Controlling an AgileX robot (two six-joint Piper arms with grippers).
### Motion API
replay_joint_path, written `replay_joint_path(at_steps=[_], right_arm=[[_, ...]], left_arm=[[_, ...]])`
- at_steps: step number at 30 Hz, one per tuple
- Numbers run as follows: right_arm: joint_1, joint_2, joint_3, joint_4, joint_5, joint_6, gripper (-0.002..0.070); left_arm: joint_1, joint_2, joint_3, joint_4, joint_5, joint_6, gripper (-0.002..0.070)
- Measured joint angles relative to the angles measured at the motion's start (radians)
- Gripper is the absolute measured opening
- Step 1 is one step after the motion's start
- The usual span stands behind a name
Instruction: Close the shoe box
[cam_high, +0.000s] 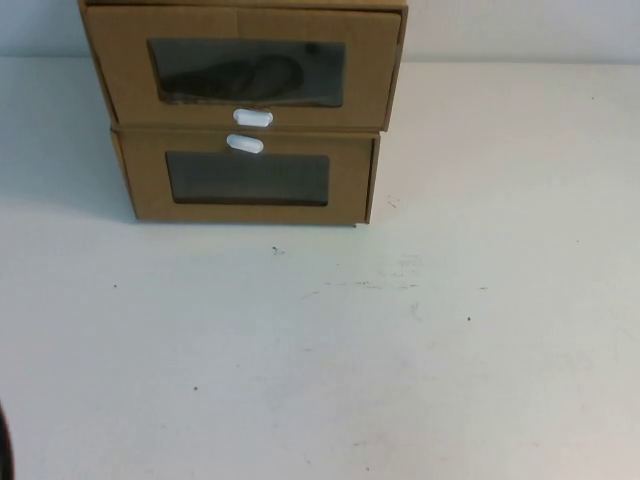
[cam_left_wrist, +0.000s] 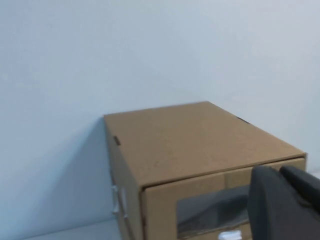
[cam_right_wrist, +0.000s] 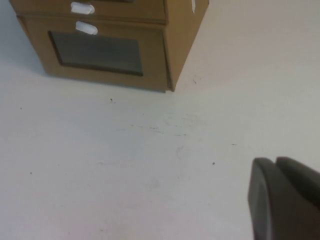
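Two brown cardboard boxes stand stacked at the back of the table. The upper one is the shoe box, with a clear window showing a dark shoe and a white pull tab below it. Its drawer front sits near the box's front edge; whether it is pushed fully home I cannot tell. My left gripper hovers shut in front of the shoe box's window, at the upper box's height. My right gripper is shut and empty over bare table, well in front of and to the right of the boxes.
The lower box has its white tab above its window. A pale wall rises behind the stack. The white table stretches in front of and to the right of the boxes, with small dark specks.
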Motion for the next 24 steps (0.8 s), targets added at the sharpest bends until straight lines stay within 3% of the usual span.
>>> replay_joint_path(at_steps=[5, 12, 18, 24], right_arm=[[0.000, -0.187, 0.202, -0.027, -0.134, 0.063, -0.0011], [0.000, -0.303, 0.448, -0.281, -0.364, 0.400, -0.0011], [0.000, -0.306, 0.548, -0.634, -0.458, 0.625, -0.0011], [0.000, -0.306, 0.574, -0.713, -0.495, 0.655, -0.0011]], left_arm=[[0.000, -0.273, 0.310, -0.019, -0.184, 0.021, -0.0005], [0.000, -0.552, 0.626, -0.041, -0.290, 0.057, -0.0005], [0.000, -0.581, 0.815, -0.141, -0.280, 0.061, -0.0005], [0.000, -0.582, 0.944, -0.200, -0.376, 0.076, -0.0005]])
